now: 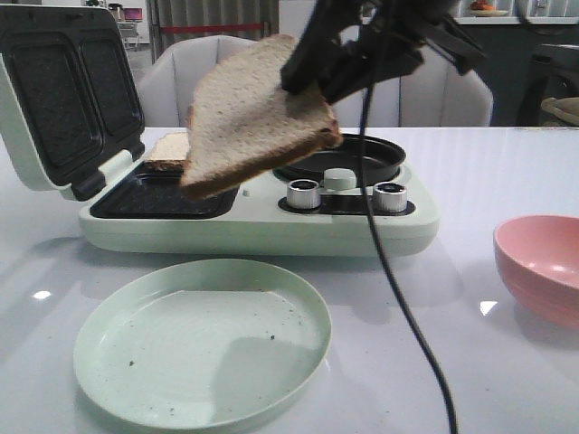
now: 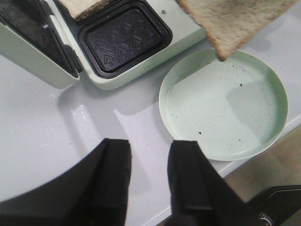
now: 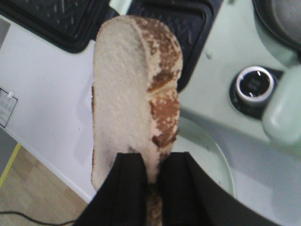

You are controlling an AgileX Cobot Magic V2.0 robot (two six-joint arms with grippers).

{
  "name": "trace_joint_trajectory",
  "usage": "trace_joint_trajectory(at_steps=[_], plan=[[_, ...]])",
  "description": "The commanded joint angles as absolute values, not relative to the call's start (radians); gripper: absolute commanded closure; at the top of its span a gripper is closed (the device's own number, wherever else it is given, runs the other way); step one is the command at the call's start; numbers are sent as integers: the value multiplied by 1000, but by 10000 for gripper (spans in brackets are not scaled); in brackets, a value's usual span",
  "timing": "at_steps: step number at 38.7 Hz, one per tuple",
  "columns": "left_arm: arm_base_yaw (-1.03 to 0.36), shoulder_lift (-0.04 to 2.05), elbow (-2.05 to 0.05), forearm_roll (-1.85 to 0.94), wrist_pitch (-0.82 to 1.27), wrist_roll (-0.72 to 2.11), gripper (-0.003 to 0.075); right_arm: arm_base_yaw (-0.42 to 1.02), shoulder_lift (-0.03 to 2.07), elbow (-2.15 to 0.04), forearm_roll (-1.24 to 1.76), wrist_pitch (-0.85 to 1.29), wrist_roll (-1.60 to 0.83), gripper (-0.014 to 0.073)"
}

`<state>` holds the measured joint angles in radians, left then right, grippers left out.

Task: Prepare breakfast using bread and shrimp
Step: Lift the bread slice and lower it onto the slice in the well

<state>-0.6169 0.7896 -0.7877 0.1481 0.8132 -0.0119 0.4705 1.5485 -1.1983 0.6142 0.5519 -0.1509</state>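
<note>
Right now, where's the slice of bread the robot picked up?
In the front view, the bread slice hangs in the air, pinched in the right hand, above the sandwich maker and beyond the green plate.

Near grill well (image 1: 163,197) open above — raised lid (image 1: 63,99) flanks left.

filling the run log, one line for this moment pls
right gripper: shut on bread slice, aloft | left gripper: open | second slice: in sandwich maker | plate: bare
</note>
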Motion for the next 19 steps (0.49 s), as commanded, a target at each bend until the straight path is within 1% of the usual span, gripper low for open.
trace_joint_trajectory(at_steps=[1,9,19], plan=[[-624,788,-816,159,731,-11,444,500,1583,-1299,650,419,-168,560],[-624,788,-816,159,717,-11,444,510,1773,-1498,693,325,-168,560],[-624,788,-816,159,716,-11,444,510,1978,-1687,748,333,-168,559]])
